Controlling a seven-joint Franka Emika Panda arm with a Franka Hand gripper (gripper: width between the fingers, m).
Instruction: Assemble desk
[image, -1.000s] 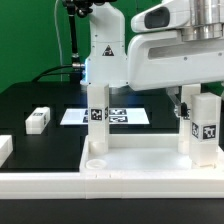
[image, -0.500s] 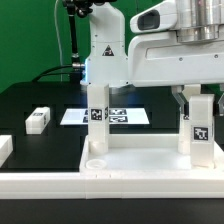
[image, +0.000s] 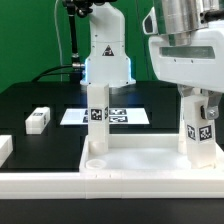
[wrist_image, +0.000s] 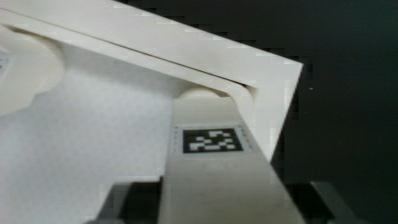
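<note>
Where the exterior view's left edge cuts the black worktop (image: 40, 95), a white block (image: 4, 148) lies half out of frame; whether it is a leg I cannot tell. Just beyond it a loose leg (image: 38, 120) lies on its side, well apart from the desk and not yet fitted. Further along, the marker board (image: 70, 117) lies flat behind the panel (image: 140, 158).

At the panel's far corner on the exterior view's left, a standing leg (image: 97, 125) is upright in its socket, tag facing the camera. In front of it, the near corner socket (image: 96, 160) is open and bare.

On the exterior view's right, the held leg (image: 202, 130) stands upright at the panel's corner, and the tool (image: 200, 100) is clamped on its upper part. The wrist view shows this leg (wrist_image: 222, 130) filling the space between the dark fingers (wrist_image: 128, 200), its foot meeting the panel's rim corner. How fully it is seated I cannot tell.

By my reading, the job is about half done: one leg is in, a second is at its socket, and two remain.
</note>
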